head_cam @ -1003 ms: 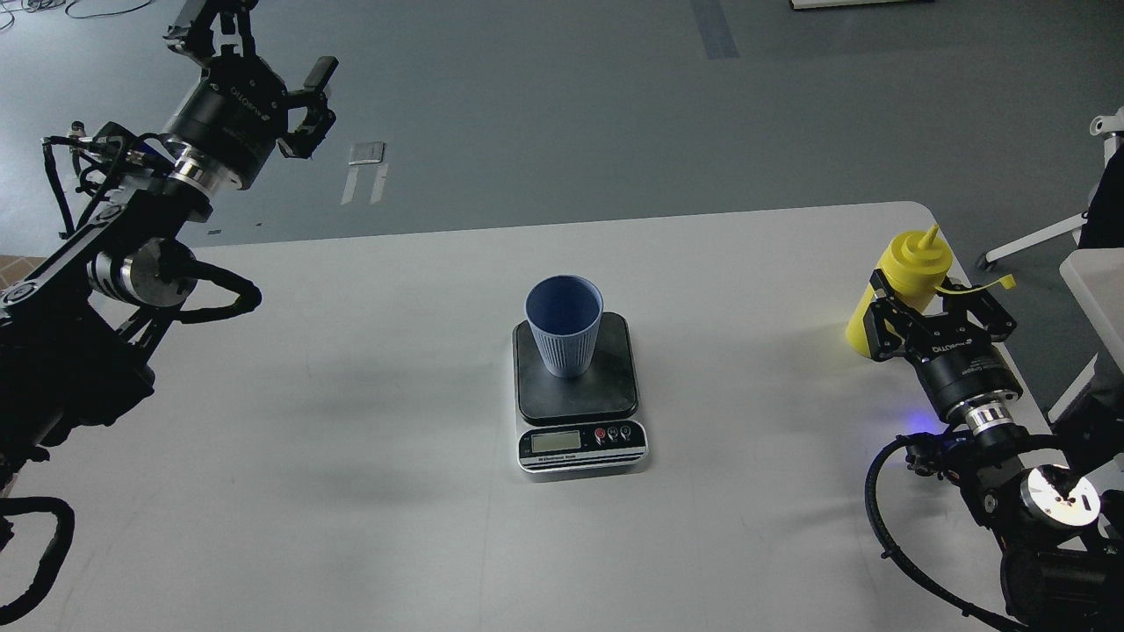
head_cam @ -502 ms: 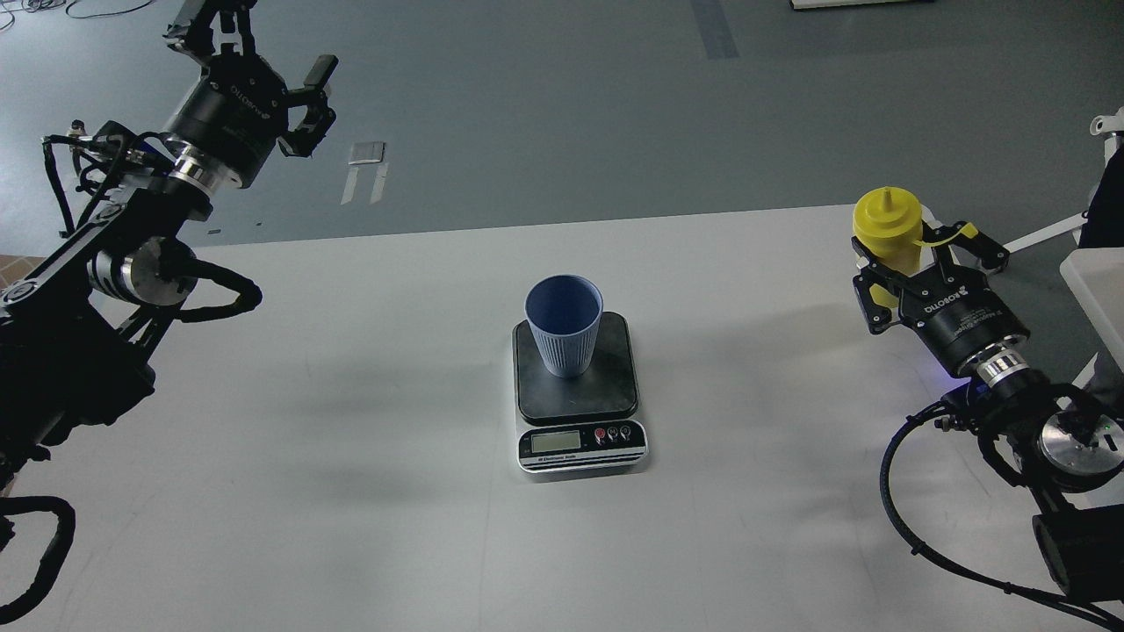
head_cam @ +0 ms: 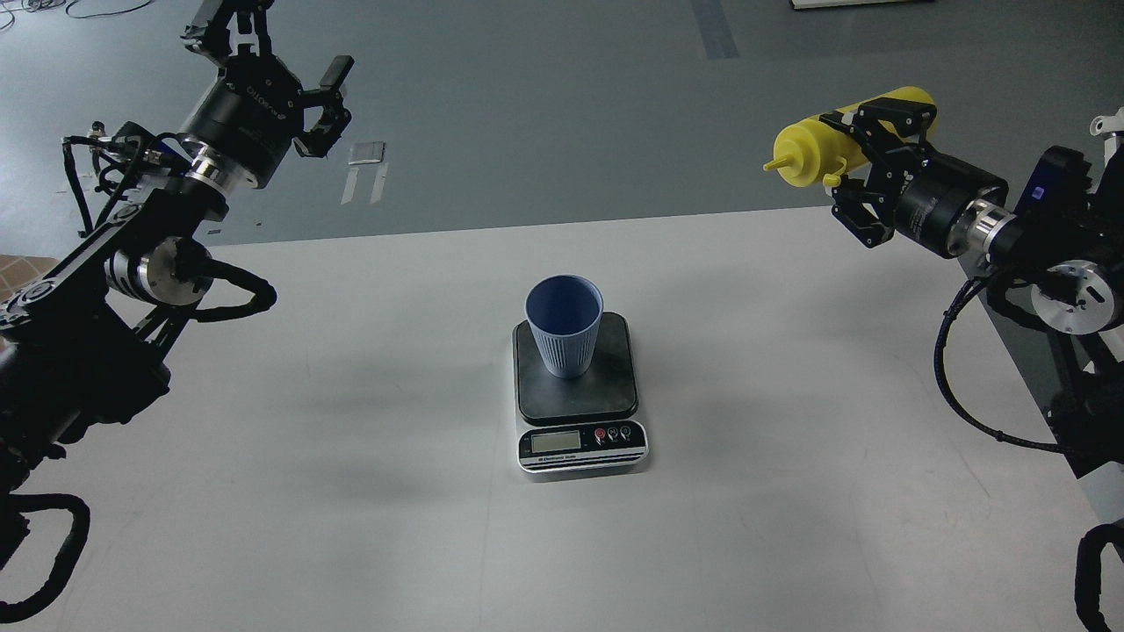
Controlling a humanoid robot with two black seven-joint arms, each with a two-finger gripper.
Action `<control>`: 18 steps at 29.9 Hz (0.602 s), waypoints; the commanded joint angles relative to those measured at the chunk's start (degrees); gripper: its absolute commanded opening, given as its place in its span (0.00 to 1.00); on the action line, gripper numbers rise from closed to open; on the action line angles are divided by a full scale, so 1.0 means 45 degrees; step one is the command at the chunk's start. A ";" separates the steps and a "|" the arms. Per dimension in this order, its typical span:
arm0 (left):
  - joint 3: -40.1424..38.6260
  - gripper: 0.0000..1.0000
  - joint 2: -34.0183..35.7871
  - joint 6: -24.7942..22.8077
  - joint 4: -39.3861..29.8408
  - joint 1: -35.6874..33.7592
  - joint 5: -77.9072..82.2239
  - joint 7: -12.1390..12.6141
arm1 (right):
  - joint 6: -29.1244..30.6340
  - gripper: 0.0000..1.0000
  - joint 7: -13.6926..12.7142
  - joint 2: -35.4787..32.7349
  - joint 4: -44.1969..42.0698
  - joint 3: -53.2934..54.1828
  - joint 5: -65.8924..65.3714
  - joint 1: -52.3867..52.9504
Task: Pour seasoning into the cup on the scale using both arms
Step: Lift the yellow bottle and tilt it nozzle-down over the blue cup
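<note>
The pale blue ribbed cup (head_cam: pixel 564 326) stands upright on the dark platform of the scale (head_cam: pixel 580 430) at the table's middle. My right gripper (head_cam: pixel 865 158) is shut on the yellow seasoning bottle (head_cam: pixel 821 140) and holds it high at the upper right, tipped nearly level with its nozzle pointing left, well right of and above the cup. My left gripper (head_cam: pixel 277 57) is open and empty, raised at the upper left beyond the table's far edge.
The white table (head_cam: pixel 351 439) has its far edge across the middle of the view and a rounded far right corner. Grey floor lies beyond it. A white piece of furniture (head_cam: pixel 1102 132) stands at the far right edge.
My right gripper has lifted the seasoning bottle off the table's right side, raised it, and tipped it from upright to nearly level, nozzle leftward. My left gripper has shifted slightly right.
</note>
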 commanded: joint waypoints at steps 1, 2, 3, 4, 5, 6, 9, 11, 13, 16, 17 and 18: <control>0.0002 0.97 0.0000 0.0000 0.0013 -0.0020 -0.0001 0.0000 | -0.0012 0.53 -0.0012 0.0167 0.0654 -0.0760 -0.2264 0.0961; 0.0002 0.98 0.0000 0.0000 -0.0006 -0.0001 -0.0001 0.0000 | -0.0032 0.53 -0.0012 0.0186 0.0984 -0.1168 -0.2770 0.1214; 0.0002 0.98 0.0000 0.0000 0.0013 -0.0001 -0.0001 0.0000 | -0.0032 0.53 -0.0012 0.0187 0.1122 -0.1347 -0.3007 0.1333; 0.0002 0.97 0.0000 0.0000 0.0013 -0.0001 -0.0001 0.0020 | -0.0032 0.53 -0.0012 0.0187 0.1259 -0.1522 -0.3242 0.1411; 0.0002 0.97 0.0000 0.0000 0.0013 0.0018 -0.0001 0.0001 | -0.0032 0.53 -0.0012 0.0187 0.1531 -0.1834 -0.3727 0.1567; 0.0002 0.97 0.0000 0.0000 -0.0006 0.0019 -0.0001 0.0000 | -0.0032 0.53 -0.0012 0.0187 0.1650 -0.2030 -0.3984 0.1607; 0.0002 0.97 -0.0020 0.0000 -0.0006 0.0019 -0.0001 0.0000 | -0.0013 0.53 0.0008 0.0206 0.2294 -0.2987 -0.5059 0.1763; 0.0002 0.97 -0.0001 0.0000 -0.0006 0.0019 -0.0001 0.0000 | -0.0032 0.53 0.0027 0.0323 0.2705 -0.3515 -0.5392 0.1841; 0.0002 0.97 0.0000 0.0000 0.0013 -0.0001 -0.0001 0.0000 | -0.0032 0.53 0.0008 0.0576 0.3036 -0.3904 -0.5645 0.1938; 0.0002 0.97 0.0000 0.0000 -0.0006 -0.0020 -0.0001 0.0000 | -0.0012 0.53 0.0008 0.0830 0.3252 -0.4510 -0.6716 0.2192; 0.0002 0.97 0.0000 0.0000 -0.0006 -0.0020 -0.0001 0.0020 | -0.0012 0.53 0.0008 0.0909 0.3330 -0.4609 -0.6914 0.2251; 0.0002 0.97 0.0000 0.0000 -0.0006 -0.0020 -0.0001 0.0020 | -0.0012 0.54 0.0008 0.0987 0.3408 -0.4687 -0.7109 0.2310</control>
